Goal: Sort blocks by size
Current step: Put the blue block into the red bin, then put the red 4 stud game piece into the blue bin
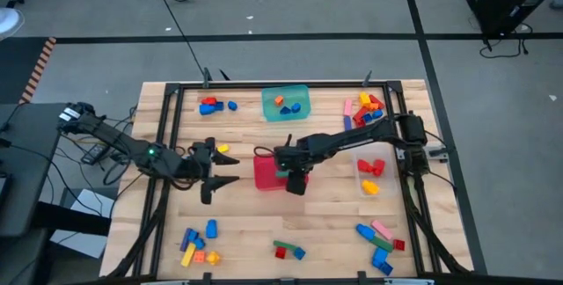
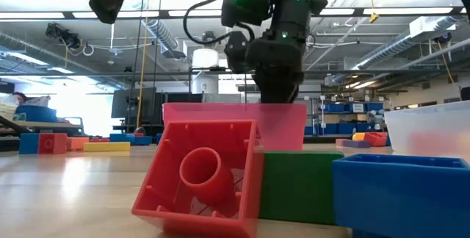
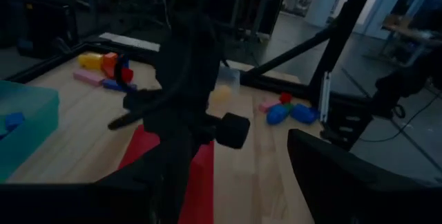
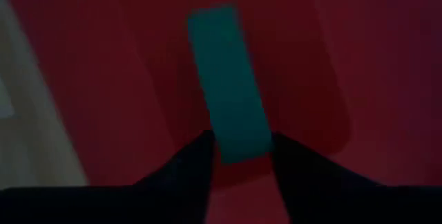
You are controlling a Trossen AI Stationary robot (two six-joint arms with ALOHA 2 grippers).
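Right gripper [image 1: 296,182]: over the red plastic tub [image 1: 266,172] at table centre, fingers either side of a long green plastic brick [image 4: 230,86]; grasped or released, cannot tell. Left gripper [image 1: 217,170]: just left of tub, fingers parted, empty.

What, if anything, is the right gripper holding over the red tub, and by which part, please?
The right gripper has a green bar block by one end between its fingertips, above the red tub; whether it is still gripped cannot be told.

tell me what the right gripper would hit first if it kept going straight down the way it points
Probably the floor of the red tub. The right gripper points down into it with a green block between its fingers, so the block would likely touch first. Depth is unclear.
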